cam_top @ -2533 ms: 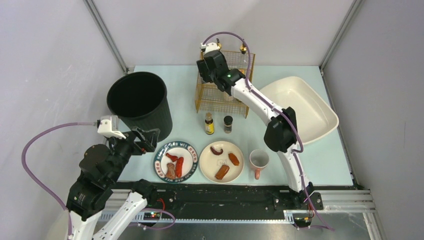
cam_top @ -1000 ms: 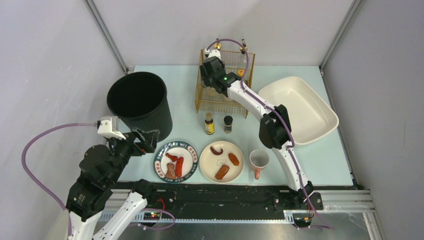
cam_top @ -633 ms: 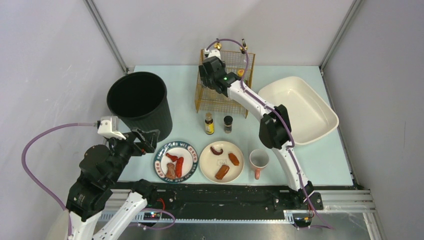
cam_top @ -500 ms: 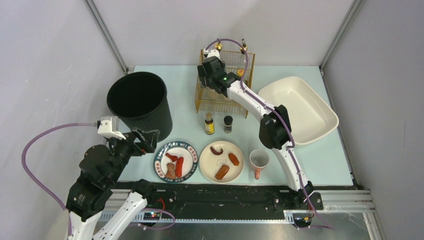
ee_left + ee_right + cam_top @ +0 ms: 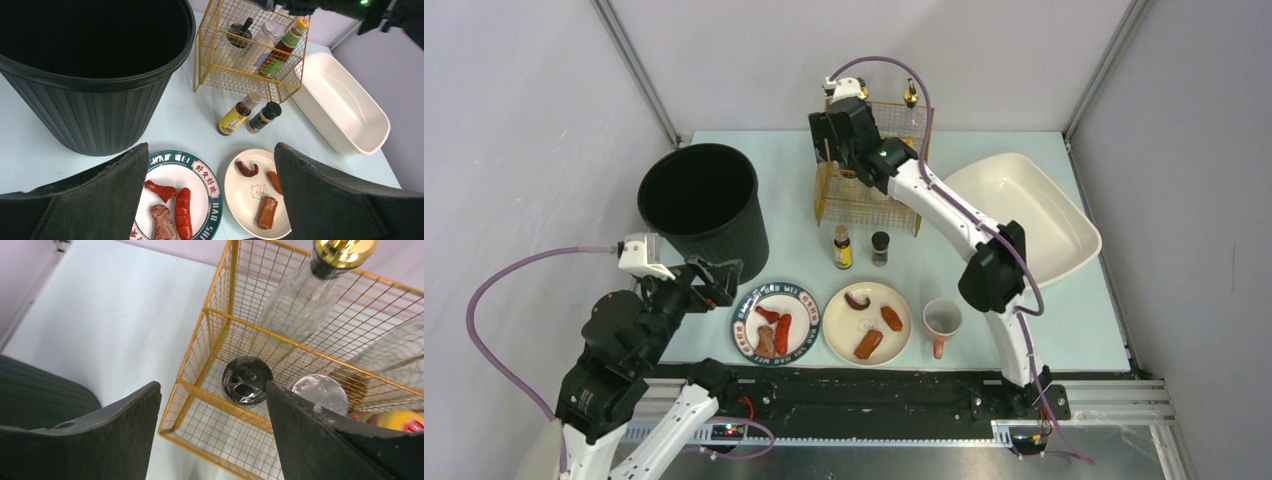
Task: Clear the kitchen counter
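The kitchen counter [image 5: 789, 180] is seen from above, stretching beyond the arm bases, and a black bin [image 5: 702, 205], a gold wire basket [image 5: 864, 195], two plates, a mug [image 5: 942, 322] and a white tub [image 5: 1064, 215] are carried on it. The right gripper [image 5: 836, 130] is held over the basket's left part, and the left gripper [image 5: 719, 272] beside the bin. In the left wrist view, its fingers [image 5: 75, 200] are spread wide and empty above the plates. In the right wrist view, the fingers [image 5: 100, 440] are likewise parted wide, and a black-topped container [image 5: 247, 380] inside the basket is seen between them.

Overhead above kitchen counter [image 5: 1074, 320], wrists share basket [image 5: 864, 205]
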`<action>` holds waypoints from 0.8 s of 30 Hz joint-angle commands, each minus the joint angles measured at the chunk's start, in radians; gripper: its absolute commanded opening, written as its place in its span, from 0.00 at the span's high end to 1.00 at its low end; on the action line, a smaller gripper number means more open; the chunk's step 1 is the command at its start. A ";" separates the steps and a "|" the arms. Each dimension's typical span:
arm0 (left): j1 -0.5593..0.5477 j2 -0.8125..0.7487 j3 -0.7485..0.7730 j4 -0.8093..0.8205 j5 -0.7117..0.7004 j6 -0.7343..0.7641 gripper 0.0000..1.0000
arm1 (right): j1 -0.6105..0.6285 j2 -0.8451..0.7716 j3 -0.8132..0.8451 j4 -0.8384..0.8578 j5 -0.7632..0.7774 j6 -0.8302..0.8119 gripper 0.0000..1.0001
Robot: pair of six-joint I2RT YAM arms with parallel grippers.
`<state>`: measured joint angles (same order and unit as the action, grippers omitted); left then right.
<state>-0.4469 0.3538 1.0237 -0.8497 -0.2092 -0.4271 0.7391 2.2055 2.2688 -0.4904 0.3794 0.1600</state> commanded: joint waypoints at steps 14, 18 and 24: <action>-0.004 -0.007 0.058 0.009 0.007 -0.001 0.02 | 0.210 -0.495 -0.531 0.128 0.036 -0.123 0.14; -0.004 -0.008 0.056 0.010 0.012 -0.001 0.02 | 0.237 -0.521 -0.562 0.068 0.018 -0.081 0.14; -0.003 -0.014 0.053 0.010 0.020 0.000 0.02 | 0.235 -0.519 -0.616 0.014 -0.014 -0.007 0.14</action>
<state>-0.4469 0.3447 1.0512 -0.8516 -0.2054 -0.4271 0.9771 1.7348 1.6699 -0.4385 0.3851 0.0952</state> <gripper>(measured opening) 0.985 0.860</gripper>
